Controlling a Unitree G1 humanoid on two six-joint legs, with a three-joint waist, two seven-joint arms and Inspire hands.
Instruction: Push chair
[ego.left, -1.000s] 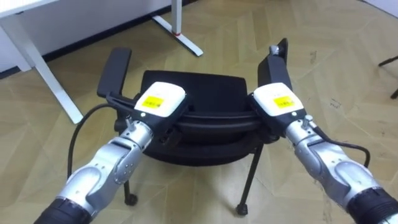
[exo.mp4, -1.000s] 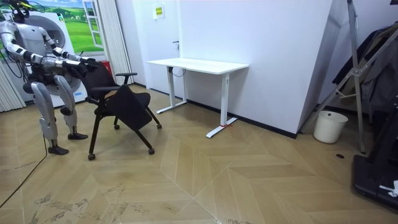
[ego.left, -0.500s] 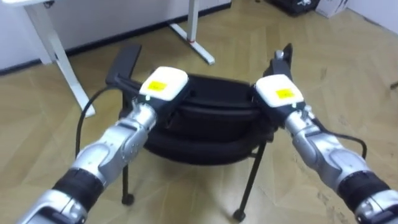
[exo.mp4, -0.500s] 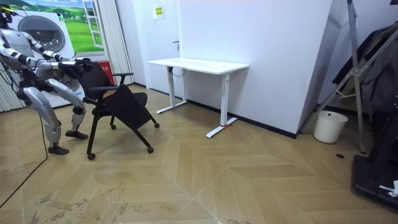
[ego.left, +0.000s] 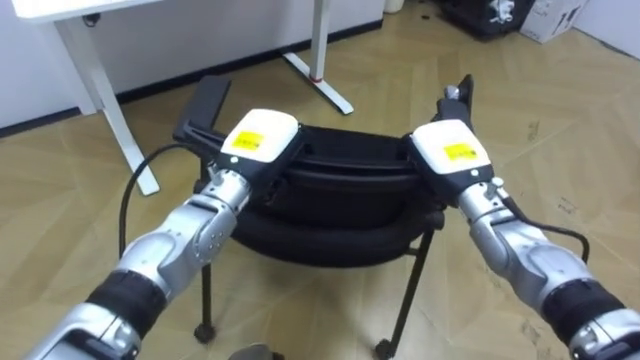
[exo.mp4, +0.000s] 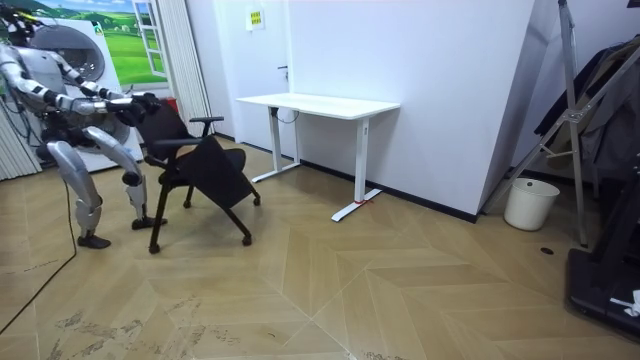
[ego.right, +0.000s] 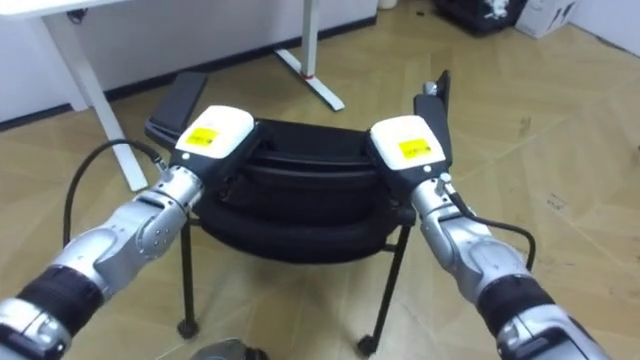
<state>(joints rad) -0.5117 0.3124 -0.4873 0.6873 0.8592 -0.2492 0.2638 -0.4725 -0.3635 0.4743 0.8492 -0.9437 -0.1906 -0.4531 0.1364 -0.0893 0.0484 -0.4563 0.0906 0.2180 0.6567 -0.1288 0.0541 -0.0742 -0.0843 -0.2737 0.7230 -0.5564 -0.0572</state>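
On my left, I am pressing my left hand (ego.left: 258, 147) against the top edge of the chair (ego.left: 345, 170) back, just inside its left armrest (ego.left: 205, 103). The back of the hand is covering my fingers, so I cannot tell whether they are wrapping the edge. The chair is standing directly in front of me, its seat facing away toward the white desk (exo.mp4: 320, 103). On my right, I am setting my right hand (ego.left: 450, 158) on the same edge beside the right armrest (ego.left: 457, 92), fingers likewise hidden. I am spacing the hands wide, I judge, so a push is going straight through the chair rather than turning it.
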